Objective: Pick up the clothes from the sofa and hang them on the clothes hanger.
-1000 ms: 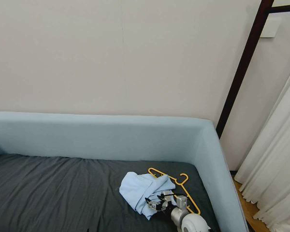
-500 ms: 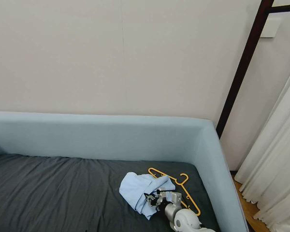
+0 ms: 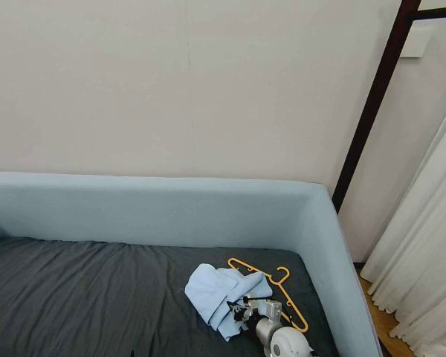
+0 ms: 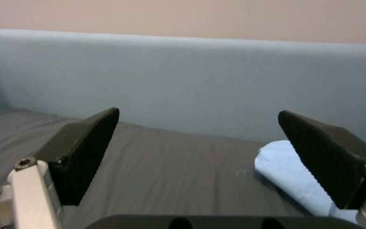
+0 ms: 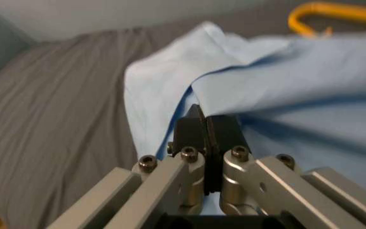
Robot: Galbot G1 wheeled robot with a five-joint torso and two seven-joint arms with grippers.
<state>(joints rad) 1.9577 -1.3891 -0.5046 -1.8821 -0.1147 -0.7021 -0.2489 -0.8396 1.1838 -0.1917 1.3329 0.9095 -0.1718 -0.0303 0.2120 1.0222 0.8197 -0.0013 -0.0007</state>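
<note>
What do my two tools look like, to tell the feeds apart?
The left tool has two broad black wedge-shaped fingers on a silver bracket with a screw. The right tool has slim black pads on silver bolted link bars, and a rounded white wrist housing.

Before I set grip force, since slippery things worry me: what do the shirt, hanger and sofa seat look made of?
Shirt: thin, matte light-blue cloth, folding softly where the right gripper pinches it. Hanger: smooth orange plastic or coated wire, unclear which. Sofa seat: dark grey fabric with fine wrinkles. The left gripper hangs open over the seat.
</note>
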